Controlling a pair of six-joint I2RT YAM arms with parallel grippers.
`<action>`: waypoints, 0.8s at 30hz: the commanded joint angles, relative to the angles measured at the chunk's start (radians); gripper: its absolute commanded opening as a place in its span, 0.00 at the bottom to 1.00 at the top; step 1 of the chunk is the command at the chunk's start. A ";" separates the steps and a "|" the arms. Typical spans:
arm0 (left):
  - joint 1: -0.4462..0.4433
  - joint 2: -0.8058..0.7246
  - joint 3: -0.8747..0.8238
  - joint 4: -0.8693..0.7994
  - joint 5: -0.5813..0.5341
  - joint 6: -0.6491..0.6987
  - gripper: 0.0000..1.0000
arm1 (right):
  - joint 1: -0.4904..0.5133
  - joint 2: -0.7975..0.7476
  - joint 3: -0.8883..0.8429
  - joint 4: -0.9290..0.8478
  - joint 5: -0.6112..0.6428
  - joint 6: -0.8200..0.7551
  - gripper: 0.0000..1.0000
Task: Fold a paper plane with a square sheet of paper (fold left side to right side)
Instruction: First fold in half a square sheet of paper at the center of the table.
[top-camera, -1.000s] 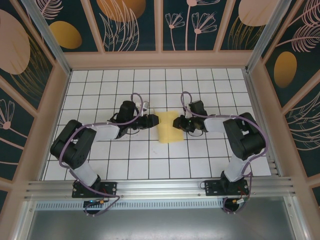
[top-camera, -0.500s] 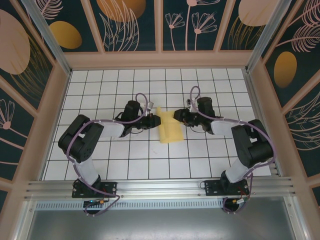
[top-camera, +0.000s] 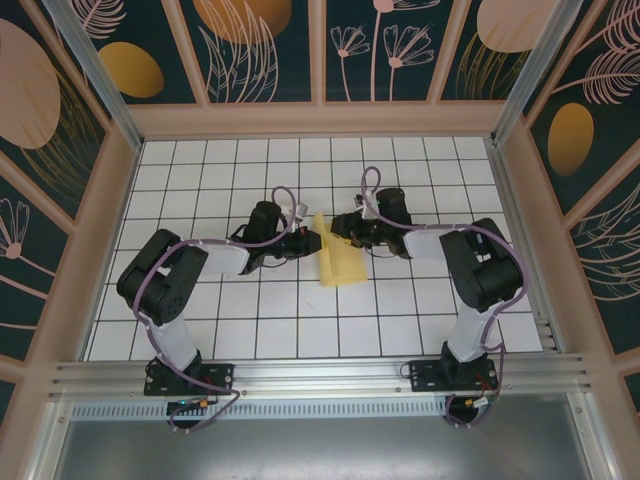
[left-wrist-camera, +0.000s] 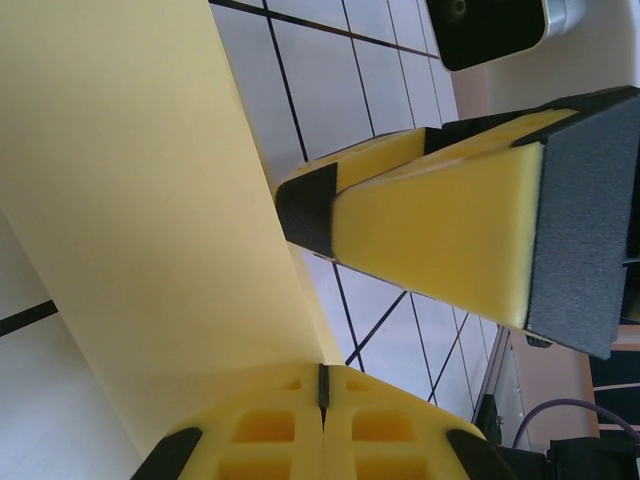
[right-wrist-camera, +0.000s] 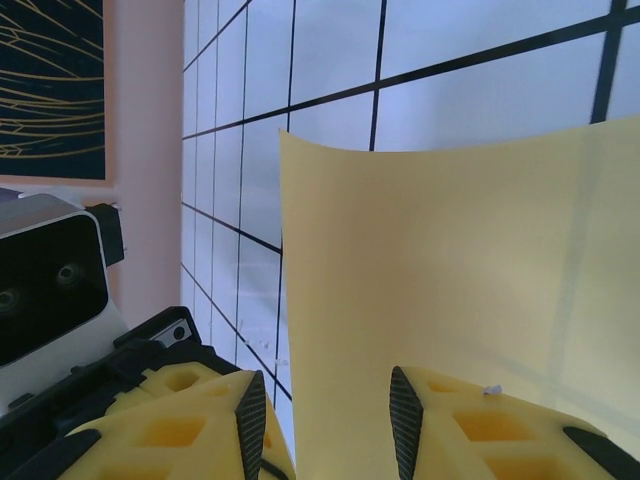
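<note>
— Starting from the near rail (top-camera: 320, 372), what comes first?
— Bolted right against the rail are the left base (top-camera: 190, 378) and the right base (top-camera: 452, 375), one toward each end of it

— And beyond the rail?
— The white grid table (top-camera: 300, 325), with both arms bent inward across it toward the rail's midline

— Where's the square sheet of paper (top-camera: 342, 264)?
— On the tiles, well beyond the rail and about level with its middle. The sheet's left edge is lifted off the table and the paper curves up there; the rest lies lower

— What is the left gripper (top-camera: 308, 240) doing?
— Its jaws are pressed together on that raised left edge. The left wrist view has the two yellow fingers meeting along a thin seam, with the paper sweeping out from them

— And the right gripper (top-camera: 340, 228)?
— It's a little farther from the rail, over the sheet's far end. The right wrist view shows its fingers (right-wrist-camera: 480, 432) apart with a clear gap, and the paper lies behind them. They are clamped on nothing that I can see

— Farthest from the rail?
— The back wall (top-camera: 320, 50), dark panels with painted leaves and flowers
</note>
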 joint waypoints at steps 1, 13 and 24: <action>-0.005 0.023 0.024 0.033 0.009 0.002 0.05 | 0.017 0.031 0.045 0.044 -0.032 0.007 0.41; -0.005 0.014 0.021 0.036 0.014 0.005 0.05 | 0.034 0.088 0.096 -0.001 -0.018 -0.008 0.20; -0.006 -0.116 0.021 -0.125 -0.107 0.090 0.41 | -0.037 0.008 0.079 -0.165 0.075 -0.129 0.00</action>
